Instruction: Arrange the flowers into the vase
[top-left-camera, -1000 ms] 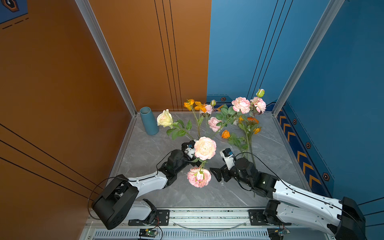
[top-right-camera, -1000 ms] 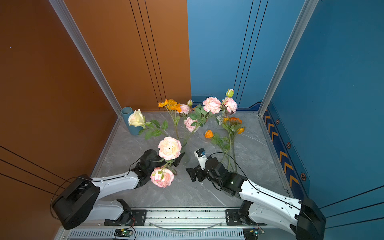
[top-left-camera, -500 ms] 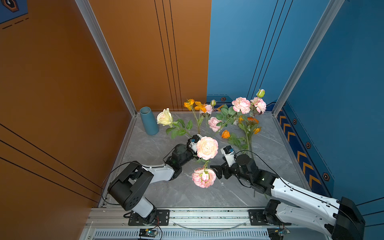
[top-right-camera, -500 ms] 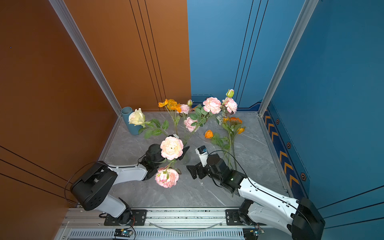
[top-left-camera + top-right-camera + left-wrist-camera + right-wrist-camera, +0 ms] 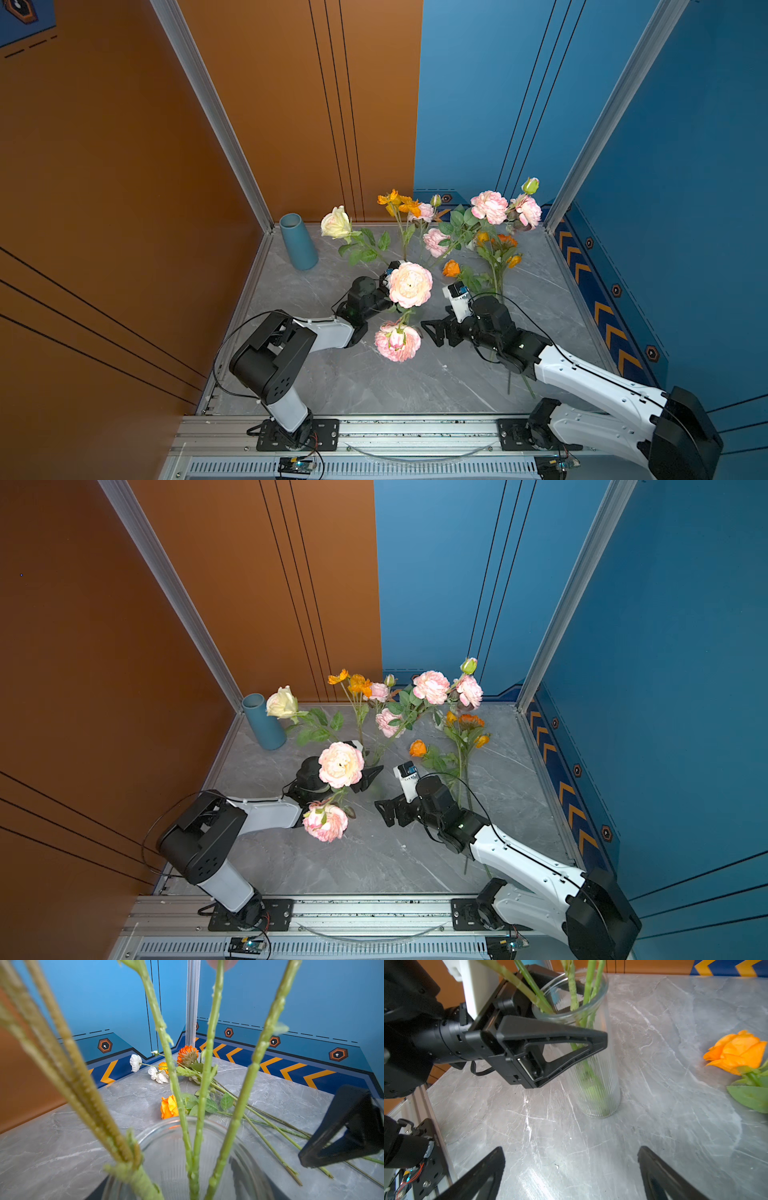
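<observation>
Several green-stemmed flowers (image 5: 572, 991), ribbed glass vase (image 5: 600, 1088)

Left tool (image 5: 593, 1012) clamped, arm stretched low; right tool (image 5: 571, 1150) jaws wide apart, facing it.

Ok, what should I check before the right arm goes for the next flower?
1. Grip: left gripper shut on the ribbed glass vase: ok.
2. Vase upright on the table: ok.
3. Pick hand: right gripper open, empty: ok.
4. Target: orange rose bloom uncovered on the table: ok.
5. Its stem free of neighbouring stems: cannot tell.
6. Bystander: blue vase clear of both arms: ok.
</observation>
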Motion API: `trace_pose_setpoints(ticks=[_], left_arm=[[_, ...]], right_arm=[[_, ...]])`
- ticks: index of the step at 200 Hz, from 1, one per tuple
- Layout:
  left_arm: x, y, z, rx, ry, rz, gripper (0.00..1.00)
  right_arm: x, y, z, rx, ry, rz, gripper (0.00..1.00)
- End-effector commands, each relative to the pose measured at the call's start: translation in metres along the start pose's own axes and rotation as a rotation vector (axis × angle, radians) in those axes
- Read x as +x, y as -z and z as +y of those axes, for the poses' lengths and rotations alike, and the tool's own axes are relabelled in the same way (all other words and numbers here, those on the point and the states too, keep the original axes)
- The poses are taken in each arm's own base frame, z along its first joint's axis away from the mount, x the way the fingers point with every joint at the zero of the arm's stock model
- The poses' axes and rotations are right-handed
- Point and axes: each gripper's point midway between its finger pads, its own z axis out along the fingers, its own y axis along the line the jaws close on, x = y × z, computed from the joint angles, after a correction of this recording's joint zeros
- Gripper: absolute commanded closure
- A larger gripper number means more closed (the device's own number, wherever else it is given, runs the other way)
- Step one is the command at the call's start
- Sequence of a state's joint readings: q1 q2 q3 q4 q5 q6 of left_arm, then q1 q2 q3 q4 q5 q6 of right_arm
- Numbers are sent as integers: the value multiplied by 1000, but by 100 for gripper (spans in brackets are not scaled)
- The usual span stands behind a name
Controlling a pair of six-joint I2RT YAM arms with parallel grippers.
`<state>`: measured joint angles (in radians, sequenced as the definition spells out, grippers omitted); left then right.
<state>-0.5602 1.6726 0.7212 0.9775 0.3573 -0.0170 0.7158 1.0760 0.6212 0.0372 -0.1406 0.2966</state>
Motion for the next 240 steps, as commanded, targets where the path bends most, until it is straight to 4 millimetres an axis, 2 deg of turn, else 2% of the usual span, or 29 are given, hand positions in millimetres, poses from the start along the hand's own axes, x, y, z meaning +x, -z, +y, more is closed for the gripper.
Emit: trace_pose_setpoints(ticks=[1,25,30,33,66,85,116,165,199,222,240], left_arm=[[-78,-8,18,0,-72,-207,69],[-93,-28,54,-50,-86,-227,68],[-90,-32,62,-62,-84,-222,68],[-98,-36,67,-71,-92,-238,68],[-109,-64,119,-142,-109,-272,69],[-109,-81,145,-180,-132,-274,69],[-105,-106,179,-220,-159,-266,70],[-94,-128,208,-248,-164,-246,70],[-81,-133,214,-253,-154,-220,66],[-71,-132,216,-260,-143,-202,55],[-66,-132,215,-263,-134,-192,38]], right_arm=[[-37,12,-16,18,-77,-93,0],[-62,15,-41,48,-139,-112,0],[-67,15,-45,55,-141,-111,0],[-70,14,-47,60,-142,-110,0],[-97,9,-64,52,-158,-118,0],[-101,1,-66,26,-167,-104,0],[-95,-13,-72,5,-180,-70,0],[-86,-23,-87,11,-205,-47,0],[-83,-30,-91,6,-215,-39,0],[-84,-29,-92,4,-214,-43,0],[-84,-28,-92,4,-213,-43,0]])
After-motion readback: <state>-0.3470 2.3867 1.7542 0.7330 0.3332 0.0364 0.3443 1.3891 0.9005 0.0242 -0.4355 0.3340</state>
